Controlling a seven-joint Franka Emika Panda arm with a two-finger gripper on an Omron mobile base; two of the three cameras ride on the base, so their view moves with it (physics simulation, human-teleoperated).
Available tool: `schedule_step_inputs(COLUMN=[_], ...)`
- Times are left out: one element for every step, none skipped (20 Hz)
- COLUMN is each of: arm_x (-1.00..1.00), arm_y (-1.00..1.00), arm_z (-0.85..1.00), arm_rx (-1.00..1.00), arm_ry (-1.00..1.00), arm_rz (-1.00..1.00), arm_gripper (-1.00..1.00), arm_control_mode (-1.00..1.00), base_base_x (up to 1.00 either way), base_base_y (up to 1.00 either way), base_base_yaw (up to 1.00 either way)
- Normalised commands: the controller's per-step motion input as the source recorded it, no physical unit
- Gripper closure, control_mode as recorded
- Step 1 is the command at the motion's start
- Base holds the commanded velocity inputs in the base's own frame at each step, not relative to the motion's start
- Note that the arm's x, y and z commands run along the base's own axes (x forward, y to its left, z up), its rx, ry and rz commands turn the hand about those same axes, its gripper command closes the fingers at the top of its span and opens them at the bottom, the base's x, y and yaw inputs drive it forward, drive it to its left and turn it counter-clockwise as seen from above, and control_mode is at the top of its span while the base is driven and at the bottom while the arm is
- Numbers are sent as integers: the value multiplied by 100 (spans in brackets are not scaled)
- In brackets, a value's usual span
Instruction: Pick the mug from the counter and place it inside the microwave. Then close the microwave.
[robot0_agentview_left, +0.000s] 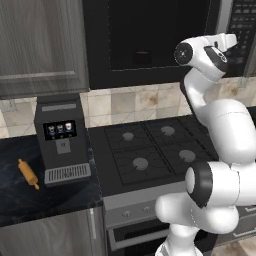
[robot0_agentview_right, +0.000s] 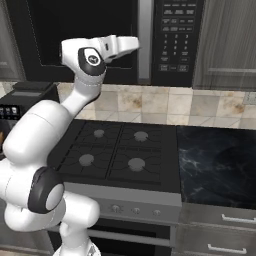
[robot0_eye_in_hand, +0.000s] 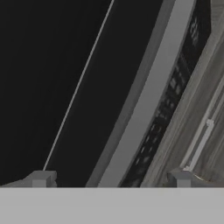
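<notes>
The microwave (robot0_agentview_right: 100, 35) hangs above the stove, with a wide dark glass door, a grey vertical handle (robot0_agentview_right: 145, 40) and a keypad (robot0_agentview_right: 175, 35) on its right. The door looks flush with the front. My gripper (robot0_agentview_right: 134, 44) is raised in front of the door, just left of the handle. In the hand view the gripper (robot0_eye_in_hand: 111, 180) is open and holds nothing, and the handle (robot0_eye_in_hand: 148, 96) runs slantwise between its fingertips (robot0_eye_in_hand: 41, 178). The mug shows dimly through the glass door. The black marble counter (robot0_agentview_right: 215, 160) lies right of the stove and again under the coffee machine (robot0_agentview_left: 20, 200).
A black gas stovetop (robot0_agentview_left: 155, 150) lies below the microwave. On the left counter stand a black coffee machine (robot0_agentview_left: 62, 142) and a wooden rolling pin (robot0_agentview_left: 28, 173). Grey wood cabinets (robot0_agentview_right: 230, 40) flank the microwave. A tiled wall (robot0_agentview_right: 190, 107) runs behind.
</notes>
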Motion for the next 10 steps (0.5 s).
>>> schedule_step_inputs(arm_x=[41, 46, 46, 45, 41, 35, 23, 13, 7, 4], arm_y=[-8, -9, -9, -9, -9, -9, -8, -6, -5, -2], arm_z=[0, 0, 0, 0, 0, 0, 0, 0, 0, 0], arm_rx=[1, 0, 1, 1, 1, 2, 2, 2, 1, 0], arm_ry=[1, 1, 1, 2, 1, 1, 0, 0, 0, 0], arm_rz=[0, 0, 0, 0, 0, 0, 0, 0, 0, 0], arm_gripper=[-100, -100, -100, -100, -100, -100, -100, -100, -100, -100], arm_control_mode=[-100, -100, -100, -100, -100, -100, -100, -100, -100, -100], base_base_x=[0, 0, 0, 0, 0, 0, 0, 0, 0, 0], base_base_y=[0, 0, 0, 0, 0, 0, 0, 0, 0, 0], base_base_yaw=[0, 0, 0, 0, 0, 0, 0, 0, 0, 0])
